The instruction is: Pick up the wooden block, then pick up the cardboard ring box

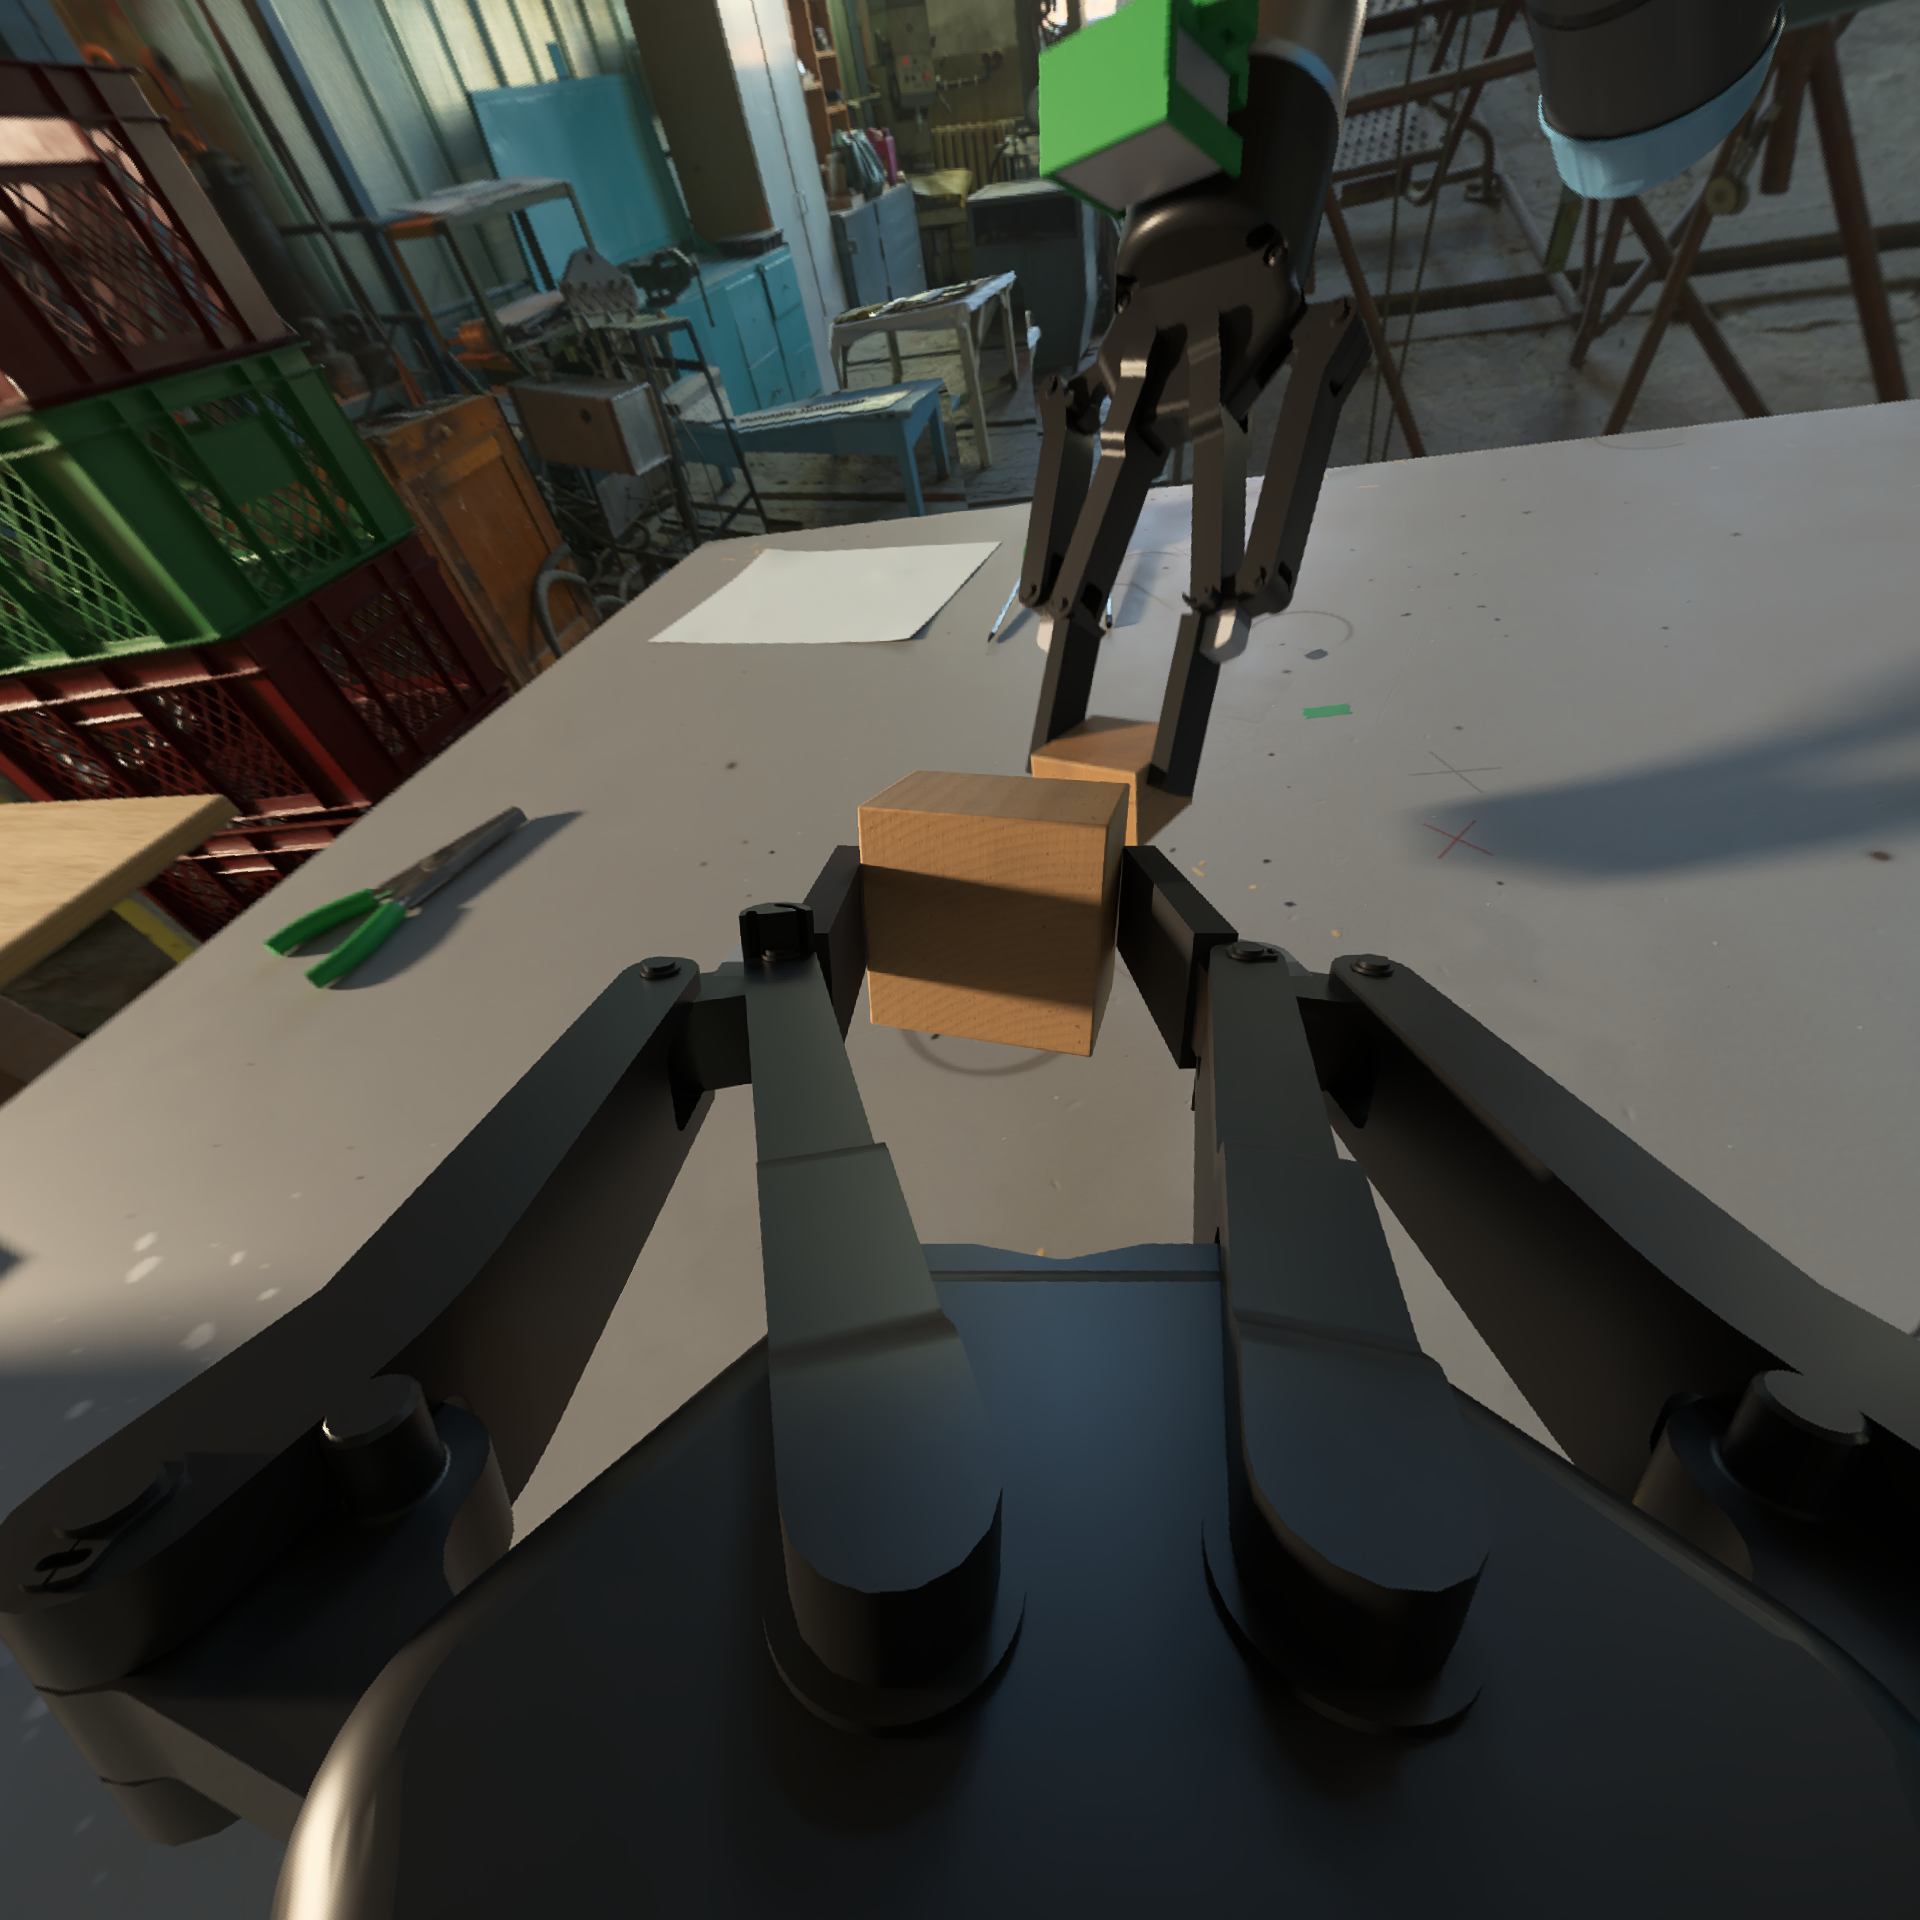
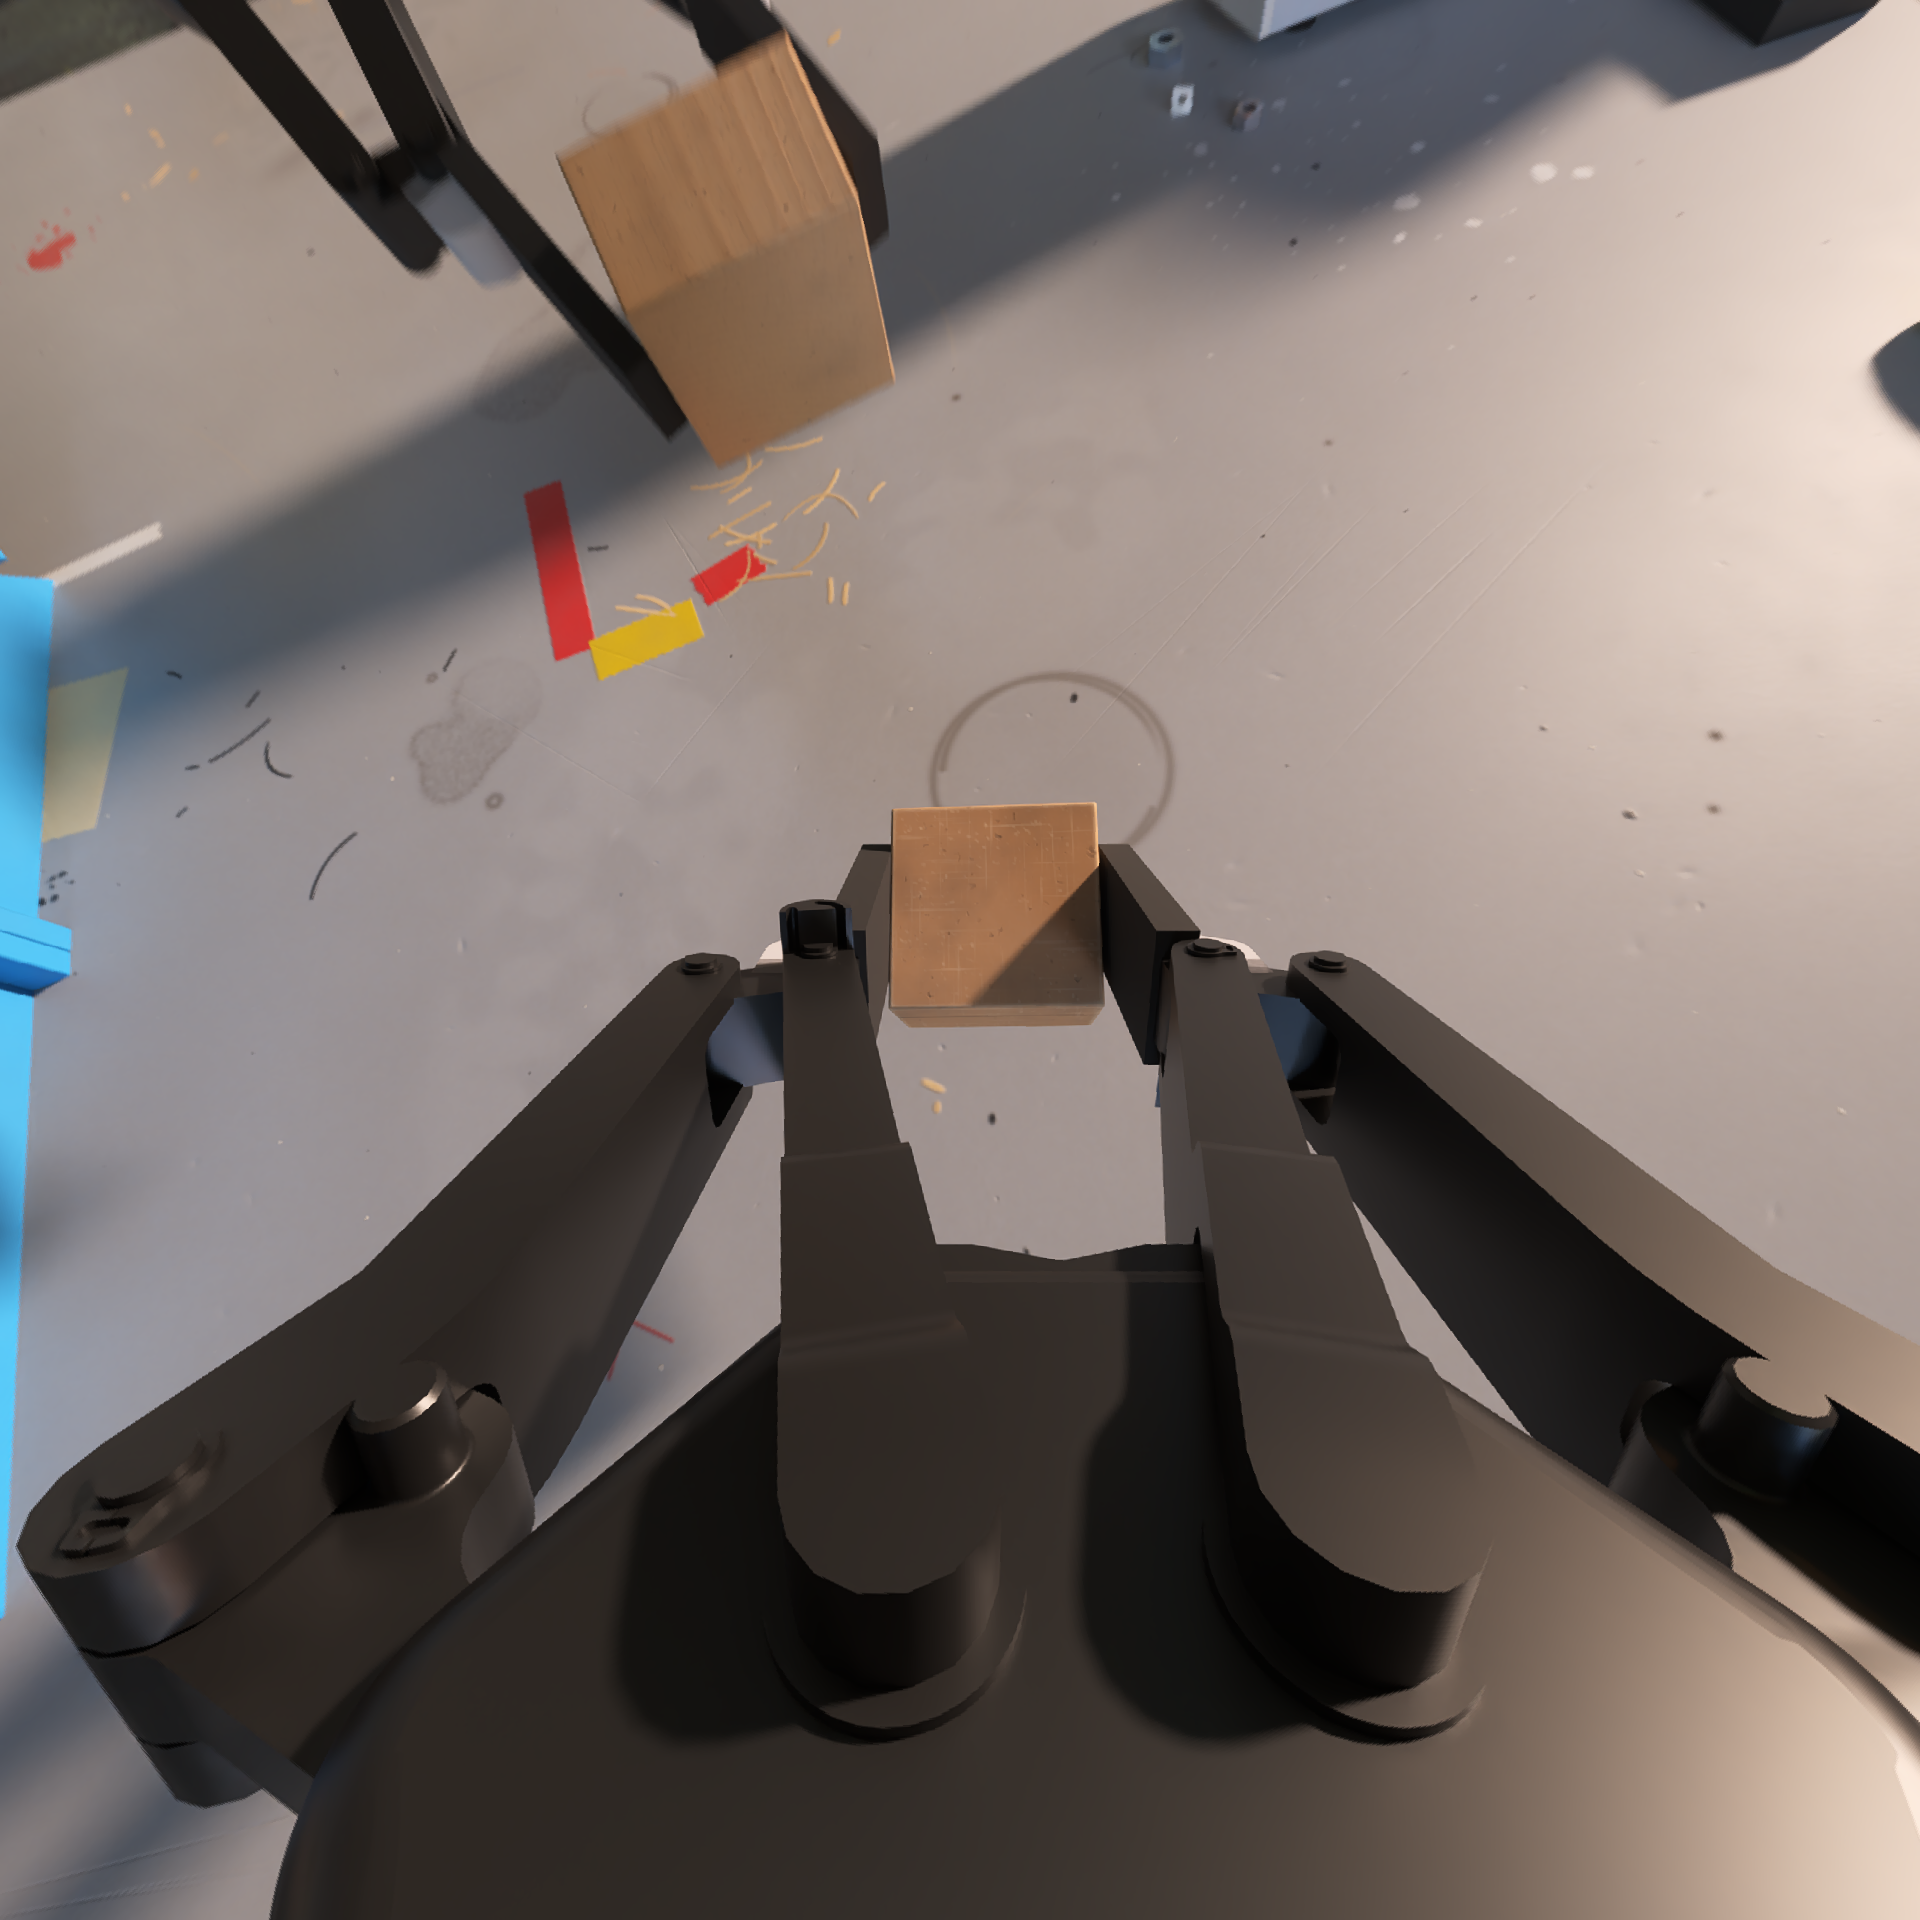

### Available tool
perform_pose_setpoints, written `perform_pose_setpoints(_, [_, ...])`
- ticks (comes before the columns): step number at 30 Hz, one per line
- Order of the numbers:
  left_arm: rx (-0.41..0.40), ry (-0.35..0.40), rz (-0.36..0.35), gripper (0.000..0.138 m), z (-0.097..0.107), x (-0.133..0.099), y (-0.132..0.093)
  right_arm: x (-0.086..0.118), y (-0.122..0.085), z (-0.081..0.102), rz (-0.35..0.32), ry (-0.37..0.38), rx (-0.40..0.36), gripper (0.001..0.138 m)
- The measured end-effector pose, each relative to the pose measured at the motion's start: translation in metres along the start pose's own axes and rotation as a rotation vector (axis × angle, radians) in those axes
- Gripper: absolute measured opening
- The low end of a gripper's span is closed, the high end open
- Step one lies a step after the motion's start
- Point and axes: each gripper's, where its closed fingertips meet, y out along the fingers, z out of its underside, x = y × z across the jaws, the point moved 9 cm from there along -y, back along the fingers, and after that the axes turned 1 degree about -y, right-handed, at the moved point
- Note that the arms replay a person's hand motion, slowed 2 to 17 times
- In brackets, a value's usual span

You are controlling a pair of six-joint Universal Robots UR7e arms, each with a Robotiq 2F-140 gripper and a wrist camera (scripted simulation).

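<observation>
While the pale wooden cube block sits clamped between the pads of the left gripper, it hangs clear of the grey, speckled tabletop, and its near face lies in shadow. Just beyond it, the small brown cardboard ring box is pinched between the fingers of the right gripper; whether the box touches the tabletop cannot be told. In the right wrist view, red and yellow tape strips and scattered wood shavings lie between the two held objects. Green-handled pliers rest to the left of the block, and a white paper sheet lies farther back.
</observation>
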Motion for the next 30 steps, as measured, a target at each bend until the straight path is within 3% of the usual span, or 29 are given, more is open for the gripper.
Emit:
perform_pose_setpoints(11, [-0.01,-0.11,0.128,0.064,0.018,-0.007,0.035,-0.007,-0.041,0.007,0.041,0.038,-0.137,0.052])
perform_pose_setpoints(17, [-0.007,-0.105,0.131,0.064,0.025,-0.007,0.043,-0.007,-0.052,0.008,0.039,0.04,-0.186,0.052])
perform_pose_setpoints(30, [-0.062,-0.138,0.174,0.064,0.024,-0.007,0.044,-0.007,-0.05,0.007,0.042,0.026,-0.166,0.052])
